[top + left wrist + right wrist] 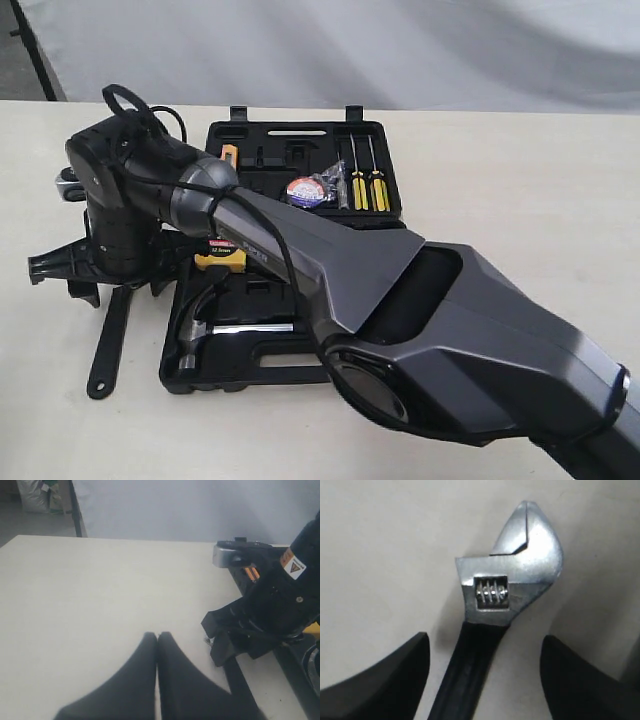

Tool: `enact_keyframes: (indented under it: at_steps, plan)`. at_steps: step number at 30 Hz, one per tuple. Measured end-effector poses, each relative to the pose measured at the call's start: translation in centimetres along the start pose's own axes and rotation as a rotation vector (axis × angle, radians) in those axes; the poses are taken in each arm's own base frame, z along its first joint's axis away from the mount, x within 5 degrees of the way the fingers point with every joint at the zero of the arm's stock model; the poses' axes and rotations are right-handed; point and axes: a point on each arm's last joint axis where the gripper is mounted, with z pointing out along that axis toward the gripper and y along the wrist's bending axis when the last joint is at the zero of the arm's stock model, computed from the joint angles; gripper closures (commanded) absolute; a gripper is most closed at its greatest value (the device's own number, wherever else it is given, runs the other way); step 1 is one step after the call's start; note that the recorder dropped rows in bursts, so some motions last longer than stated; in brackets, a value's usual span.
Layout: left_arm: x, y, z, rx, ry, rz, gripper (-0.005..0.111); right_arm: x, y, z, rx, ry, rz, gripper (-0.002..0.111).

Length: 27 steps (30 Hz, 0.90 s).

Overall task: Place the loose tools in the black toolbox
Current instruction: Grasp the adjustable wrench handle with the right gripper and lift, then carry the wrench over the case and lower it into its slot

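Observation:
The black adjustable wrench (477, 645) lies flat on the table, left of the open black toolbox (250, 372). Its silver jaw (520, 565) points away from the camera. My right gripper (484, 640) is open and straddles the wrench handle, one finger on each side, not touching. In the exterior view that gripper (95, 275) hangs over the wrench (108, 345). The claw hammer (200, 325) rests in the near half of the case. The wrapped tape roll (306, 192) lies in the far half. My left gripper (157, 636) is shut on nothing above bare table, beside the right gripper (265, 615).
A yellow tape measure (220, 258) sits in the case under the right arm. Two yellow-handled screwdrivers (366, 187) and an orange-handled tool (229, 153) are in the far half. The right arm (400, 290) crosses over the toolbox. A pale wall stands behind the table.

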Motion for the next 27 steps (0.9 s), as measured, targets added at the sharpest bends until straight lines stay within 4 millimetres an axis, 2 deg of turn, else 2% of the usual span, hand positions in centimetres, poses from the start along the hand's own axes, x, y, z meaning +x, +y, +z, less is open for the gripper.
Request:
enact_keyframes:
  at_steps: [3, 7, 13, 22, 27]
  plan:
    - [0.0, 0.0, 0.0, 0.0, 0.0, 0.0, 0.105, 0.3, 0.4, 0.3, 0.01, -0.006, -0.01, 0.063]
    - [0.0, 0.0, 0.0, 0.0, 0.0, 0.0, 0.105, 1.1, 1.5, 0.8, 0.017, -0.014, -0.071, 0.089]
    - [0.0, 0.0, 0.0, 0.0, 0.0, 0.0, 0.105, 2.4, 4.0, 1.1, -0.019, -0.043, -0.203, 0.109]
    - [0.0, 0.0, 0.0, 0.0, 0.0, 0.0, 0.105, 2.4, 4.5, 0.7, 0.013, -0.072, -0.428, 0.108]
    - [0.0, 0.0, 0.0, 0.0, 0.0, 0.0, 0.105, 2.4, 4.4, 0.7, 0.02, -0.072, -0.465, 0.109]
